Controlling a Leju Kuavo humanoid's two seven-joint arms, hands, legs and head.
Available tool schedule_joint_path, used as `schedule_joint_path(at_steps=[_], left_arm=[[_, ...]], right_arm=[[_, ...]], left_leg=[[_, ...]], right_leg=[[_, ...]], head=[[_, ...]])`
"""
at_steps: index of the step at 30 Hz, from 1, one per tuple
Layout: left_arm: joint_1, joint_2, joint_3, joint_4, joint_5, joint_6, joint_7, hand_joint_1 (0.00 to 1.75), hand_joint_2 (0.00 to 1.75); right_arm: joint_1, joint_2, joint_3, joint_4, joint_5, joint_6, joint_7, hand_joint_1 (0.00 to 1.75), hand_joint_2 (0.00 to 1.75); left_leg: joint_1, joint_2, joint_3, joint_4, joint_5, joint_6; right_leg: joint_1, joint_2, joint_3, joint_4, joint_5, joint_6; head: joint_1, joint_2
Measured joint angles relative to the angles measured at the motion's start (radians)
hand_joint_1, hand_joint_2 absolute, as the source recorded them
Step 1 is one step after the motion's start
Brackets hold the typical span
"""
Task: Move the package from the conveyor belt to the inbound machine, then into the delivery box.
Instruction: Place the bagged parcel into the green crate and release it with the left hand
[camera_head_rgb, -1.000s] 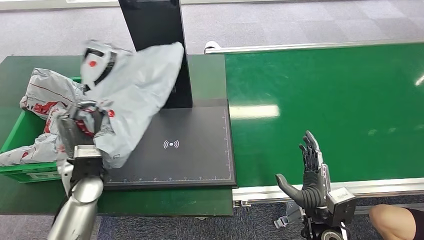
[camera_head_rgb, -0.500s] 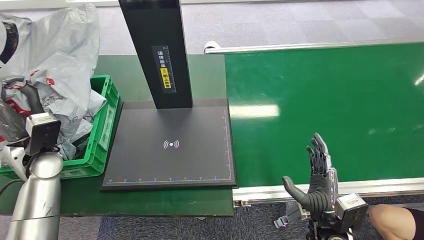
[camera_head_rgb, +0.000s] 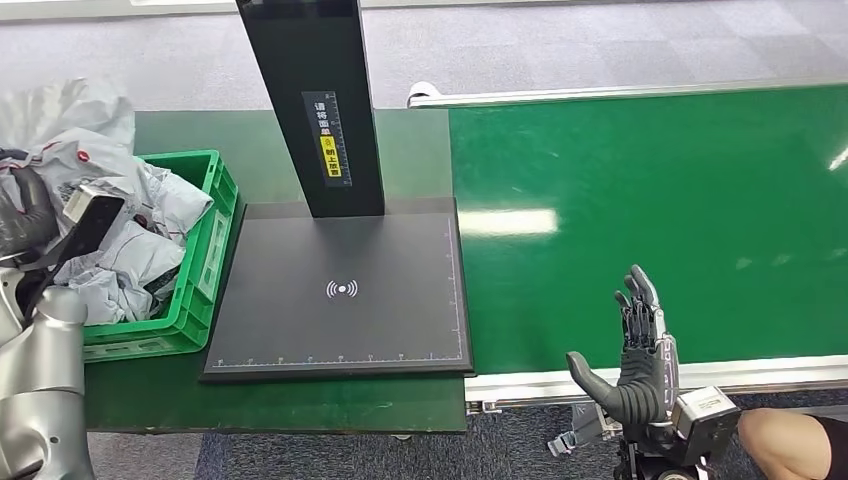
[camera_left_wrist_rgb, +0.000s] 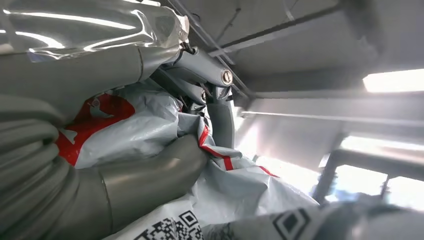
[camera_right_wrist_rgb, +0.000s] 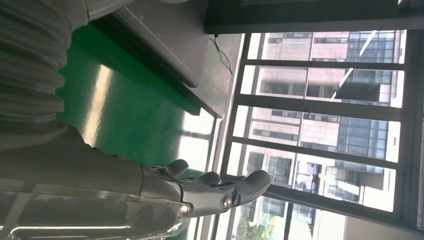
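The grey plastic package (camera_head_rgb: 75, 135) with red markings hangs at the far left, over the green delivery box (camera_head_rgb: 205, 265). My left hand (camera_head_rgb: 25, 215) grips it there. Up close, the thumb and fingers (camera_left_wrist_rgb: 220, 115) pinch the crumpled grey film of the package (camera_left_wrist_rgb: 145, 137), which shows red print and QR codes. The inbound machine's black platform (camera_head_rgb: 340, 320) is bare. Upright beside the green conveyor belt's (camera_head_rgb: 650, 200) near edge, my right hand (camera_head_rgb: 635, 345) stays open, its fingers (camera_right_wrist_rgb: 220, 192) straight and holding nothing.
The machine's black column (camera_head_rgb: 315, 100) rises behind the platform. Several other grey packages (camera_head_rgb: 130, 250) fill the green box. A person's knee (camera_head_rgb: 790, 440) shows at the lower right, close to my right arm. The dark green table (camera_head_rgb: 300, 405) runs under box and platform.
My left arm has swung the package left, from above the black platform to over the green box. My right hand has barely shifted.
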Motion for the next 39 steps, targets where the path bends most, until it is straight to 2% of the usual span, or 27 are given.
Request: schedule_joint_path(at_steps=[3,4,7,8,10,13,15,18,22,28,32,39], left_arm=[[-0.022,0.001,0.061,0.066,-0.091,0.000,0.014,1.73,1.75],[-0.025,0.001,0.080,0.085,-0.118,0.000,0.020,1.40,1.75],[-0.036,0.000,0.102,0.118,-0.144,0.000,0.031,0.10,1.75],[-0.040,0.000,0.105,0.131,-0.129,0.000,0.022,0.00,1.75],[-0.051,-0.001,0.111,0.164,-0.042,-0.006,-0.021,0.00,1.75],[-0.059,-0.007,0.104,0.203,0.209,-0.065,-0.104,0.00,1.75],[-0.056,-0.011,0.083,0.208,0.343,-0.116,-0.128,0.00,1.75],[-0.046,-0.013,0.039,0.198,0.432,-0.162,-0.132,0.00,1.75],[-0.027,-0.015,-0.028,0.156,0.483,-0.183,-0.122,0.00,1.75],[0.025,-0.004,-0.097,0.070,0.477,-0.135,-0.073,0.00,1.75],[0.063,0.012,-0.121,0.020,0.459,-0.128,-0.050,0.00,1.75],[0.122,0.024,-0.138,-0.086,0.531,-0.192,-0.057,0.00,1.75]], right_arm=[[-0.001,0.002,0.000,-0.005,0.002,0.001,0.008,0.00,1.75],[-0.001,0.002,0.000,-0.006,0.003,0.001,0.010,0.00,1.75],[0.000,0.003,0.000,-0.010,0.008,0.001,0.014,0.00,1.75],[0.000,0.003,0.000,-0.011,0.009,0.001,0.014,0.00,1.75],[0.000,0.004,-0.001,-0.011,0.011,0.001,0.015,0.00,1.75],[0.001,0.004,-0.005,-0.011,0.015,0.007,0.015,0.00,1.75],[0.001,0.004,-0.010,-0.011,0.016,0.012,0.015,0.00,1.75],[0.000,0.004,-0.015,-0.011,0.016,0.018,0.015,0.00,1.75],[0.000,0.004,-0.019,-0.011,0.016,0.020,0.014,0.00,1.75],[0.001,0.003,-0.020,-0.010,0.017,0.017,0.009,0.00,1.75],[0.002,0.002,-0.020,-0.010,0.017,0.013,0.007,0.00,1.75],[0.002,-0.003,-0.021,-0.010,0.017,0.011,0.006,0.00,1.75]], left_leg=[[0.000,0.000,0.000,0.000,0.000,0.000],[0.000,0.000,-0.001,0.000,0.000,0.000],[0.000,0.000,-0.001,0.000,0.000,0.000],[0.000,0.000,-0.001,0.000,0.000,0.000],[0.000,-0.001,0.000,0.000,0.000,0.000],[0.000,0.000,0.000,0.000,0.000,0.000],[0.000,0.000,0.000,0.000,0.000,0.000],[0.000,-0.001,0.000,0.000,0.000,0.000],[0.000,-0.001,0.000,0.000,0.000,0.000],[0.000,0.000,-0.001,0.000,0.000,0.000],[0.000,0.000,-0.001,0.000,0.000,0.000],[0.000,0.000,-0.001,0.000,0.000,0.000]], right_leg=[[0.000,0.000,0.000,0.000,0.000,0.000],[0.000,0.000,0.000,0.000,0.000,0.000],[0.000,0.000,-0.001,0.000,0.000,0.000],[0.000,0.000,-0.001,0.000,0.000,0.000],[0.000,0.000,-0.001,0.000,0.000,0.000],[0.000,0.000,-0.001,0.000,0.000,0.000],[0.000,0.000,0.000,0.000,0.000,0.000],[0.000,0.000,0.000,0.000,0.000,0.000],[0.000,0.000,0.000,0.000,0.000,0.000],[0.000,0.000,-0.001,0.000,0.000,0.000],[0.000,0.000,-0.001,0.000,0.000,0.000],[0.000,0.000,-0.001,0.000,0.000,0.000]], head=[[0.000,0.000],[0.000,0.000],[0.000,0.000],[0.000,0.000],[0.000,0.000],[0.000,0.000],[0.000,0.000],[0.000,0.000],[0.000,0.000],[0.000,0.000],[0.000,0.000],[0.000,0.000]])
